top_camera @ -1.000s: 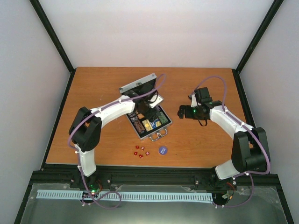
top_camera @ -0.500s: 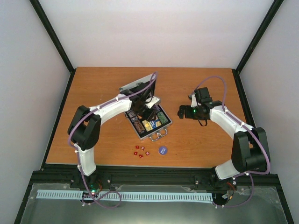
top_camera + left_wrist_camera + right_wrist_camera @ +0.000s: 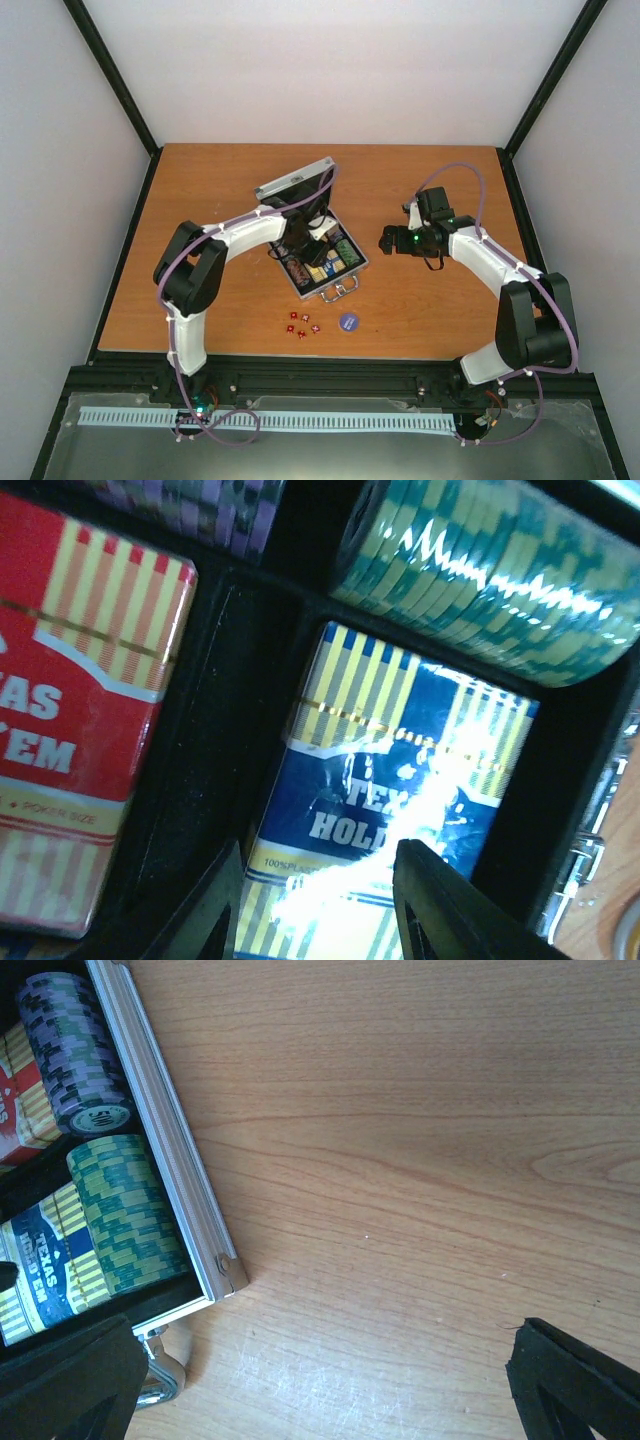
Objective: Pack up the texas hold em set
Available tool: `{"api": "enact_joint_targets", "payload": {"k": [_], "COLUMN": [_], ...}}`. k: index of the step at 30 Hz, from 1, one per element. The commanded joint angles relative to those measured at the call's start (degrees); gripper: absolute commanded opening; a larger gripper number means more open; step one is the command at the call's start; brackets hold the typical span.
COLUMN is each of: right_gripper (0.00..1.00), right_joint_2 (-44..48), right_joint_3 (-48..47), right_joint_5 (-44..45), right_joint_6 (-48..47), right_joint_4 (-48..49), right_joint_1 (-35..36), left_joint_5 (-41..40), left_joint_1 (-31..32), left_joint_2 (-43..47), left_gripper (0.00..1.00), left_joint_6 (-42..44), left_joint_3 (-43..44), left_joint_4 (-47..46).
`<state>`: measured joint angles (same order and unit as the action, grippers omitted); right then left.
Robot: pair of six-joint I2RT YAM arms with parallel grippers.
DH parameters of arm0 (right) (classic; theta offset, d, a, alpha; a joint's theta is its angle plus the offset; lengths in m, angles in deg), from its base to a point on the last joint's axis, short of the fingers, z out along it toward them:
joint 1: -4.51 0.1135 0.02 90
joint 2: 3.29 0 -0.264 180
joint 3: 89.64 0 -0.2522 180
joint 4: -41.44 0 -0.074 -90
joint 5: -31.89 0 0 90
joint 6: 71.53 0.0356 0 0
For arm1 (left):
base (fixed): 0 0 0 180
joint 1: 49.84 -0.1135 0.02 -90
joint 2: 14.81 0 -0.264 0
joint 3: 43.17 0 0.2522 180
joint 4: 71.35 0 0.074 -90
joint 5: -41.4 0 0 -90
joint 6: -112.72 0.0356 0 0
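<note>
Wooden table (image 3: 220,190) — case (image 3: 295,183) open; blue box (image 3: 400,780) reads "TEX… HOLD"; left fingers (image 3: 440,905), right fingers (image 3: 70,1380) apart, empty.

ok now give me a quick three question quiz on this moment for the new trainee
1. True or false: the dice lie on the table, outside the case.
2. Which colour is the card box right below the left fingers? A red, B blue, C green.
3. Fill in: the right fingers stand ___ (open or shut), beside the case.
Key: 1 true; 2 B; 3 open.
</note>
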<state>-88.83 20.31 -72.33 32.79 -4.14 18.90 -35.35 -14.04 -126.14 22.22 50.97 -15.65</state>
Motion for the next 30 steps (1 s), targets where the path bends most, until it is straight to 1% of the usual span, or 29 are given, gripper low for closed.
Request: {"api": "enact_joint_targets", "payload": {"k": [1, 5, 7, 11, 17, 19, 22, 25, 30], "right_gripper": [1.0, 1.0, 1.0, 1.0, 1.0, 1.0, 1.0, 1.0, 1.0], "right_joint_2": [-0.47, -0.66, -0.6, -0.56, -0.84, -0.8, -0.77, -0.25, 0.08], "right_joint_3": [0.51, 0.58, 0.72, 1.01, 0.85, 0.91, 1.0, 1.31, 1.61], "right_joint_5": [-0.36, -0.38, -0.4, -0.85, -1.4, -1.56, -1.67, -1.78, -1.06], "right_joint_6": [-0.26, -0.26, -0.19, 0.01, 0.15, 0.26, 0.52, 0.61, 1.0], "right_joint_4": [1.12, 1.06, 1.35, 1.74, 1.33, 1.15, 0.78, 0.62, -0.05], "right_joint_1": [-0.37, -0.42, -0.36, -0.42, -0.42, -0.42, -0.41, -0.36, -0.41], "left_joint_5": [0.45, 3.89, 3.6, 1.61, 0.83, 0.6, 0.6, 0.24, -2.58], "left_joint_1": [0.0, 0.07, 0.07, 0.07, 0.07, 0.06, 0.14, 1.18, 6.22], "left_joint_2": [-2.41, -2.61, -1.65, 0.31, 3.78, 4.92, 6.55, 10.52, 19.19], "left_gripper": [0.46, 0.45, 0.47, 0.56, 0.71, 0.77, 0.82, 0.83, 0.84], "left_joint_6": [-1.04, -1.28, -1.57, -0.88, 0.65, 0.96, 1.43, 0.96, -2.87], "left_joint_3": [1.17, 0.67, 0.02, 1.99, 7.21, 7.7, 7.6, 4.82, -5.86], "left_joint_4": [-0.32, -0.52, -1.0, 0.3, 2.98, 3.67, 5.58, 7.42, 7.53]}}
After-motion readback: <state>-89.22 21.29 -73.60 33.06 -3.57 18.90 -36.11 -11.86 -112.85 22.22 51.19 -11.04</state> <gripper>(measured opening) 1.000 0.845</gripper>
